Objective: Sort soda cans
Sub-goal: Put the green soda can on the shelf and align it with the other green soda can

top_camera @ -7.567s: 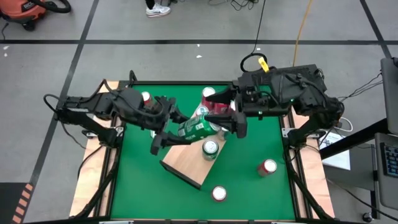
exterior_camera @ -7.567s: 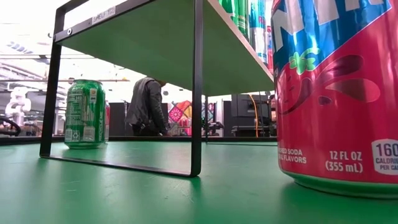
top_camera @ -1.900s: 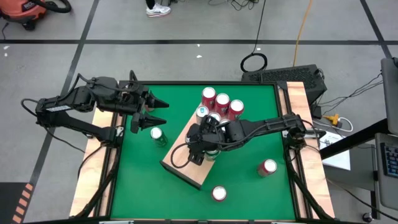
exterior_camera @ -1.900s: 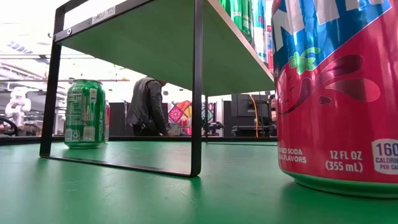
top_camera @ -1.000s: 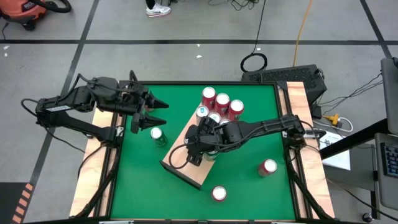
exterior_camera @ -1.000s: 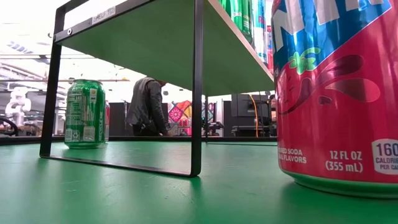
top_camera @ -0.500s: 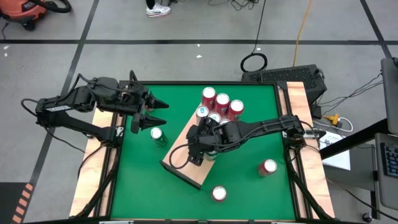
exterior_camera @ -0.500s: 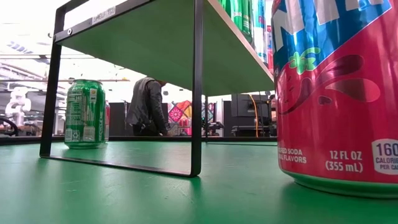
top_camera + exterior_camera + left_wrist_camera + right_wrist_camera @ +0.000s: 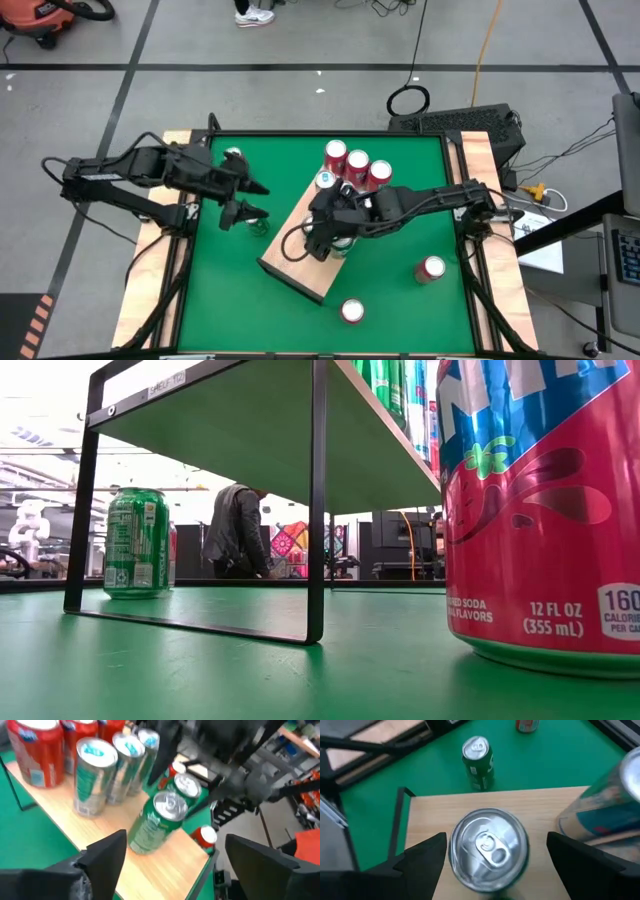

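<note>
A light wooden board on a black frame stands on the green table. Three red cans and three teal cans stand upright at its far end. My right gripper is open over the board. Its fingers stand on either side of an upright green can without touching it. My left gripper is open and empty, high above the table. A green can stands on the table left of the board. The left wrist view shows the board's cans ahead.
Two red cans stand on the table at the near right and near the front edge. Another can stands by the left arm at the far left. A person stands in the room behind.
My left gripper has gone toward the table's near edge and a little right, down toward the green can on the table, staying open. The can at the far left now shows beside the arm. My right gripper has stayed open around the green can on the board.
</note>
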Controlling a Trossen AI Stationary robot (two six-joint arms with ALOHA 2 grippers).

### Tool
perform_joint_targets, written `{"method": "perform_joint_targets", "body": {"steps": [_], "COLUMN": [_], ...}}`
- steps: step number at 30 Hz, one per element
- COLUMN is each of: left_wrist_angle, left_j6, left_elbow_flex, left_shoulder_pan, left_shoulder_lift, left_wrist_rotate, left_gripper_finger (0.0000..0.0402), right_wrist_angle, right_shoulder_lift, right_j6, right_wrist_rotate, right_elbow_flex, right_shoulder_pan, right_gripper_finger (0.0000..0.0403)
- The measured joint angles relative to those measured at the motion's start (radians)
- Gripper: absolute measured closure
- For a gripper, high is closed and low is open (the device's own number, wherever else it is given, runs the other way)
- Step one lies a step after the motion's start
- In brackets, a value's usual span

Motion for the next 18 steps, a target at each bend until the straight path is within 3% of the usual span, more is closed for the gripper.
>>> {"method": "perform_joint_targets", "body": {"steps": [10,18], "left_wrist_angle": [0.031,0.026], "left_j6": [0.016,0.165], "left_elbow_flex": [-0.035,-0.036], "left_shoulder_pan": [-0.107,-0.134], "left_shoulder_lift": [0.080,0.185], "left_wrist_rotate": [0.000,0.002], "left_gripper_finger": [0.0174,0.0279], "right_wrist_angle": [-0.001,-0.025], "right_shoulder_lift": [-0.145,-0.243], "right_j6": [0.051,0.010], "right_wrist_rotate": [0.001,0.005], "right_elbow_flex": [0.000,0.001], "right_shoulder_pan": [0.006,0.012], "right_gripper_finger": [0.0067,0.0067]}}
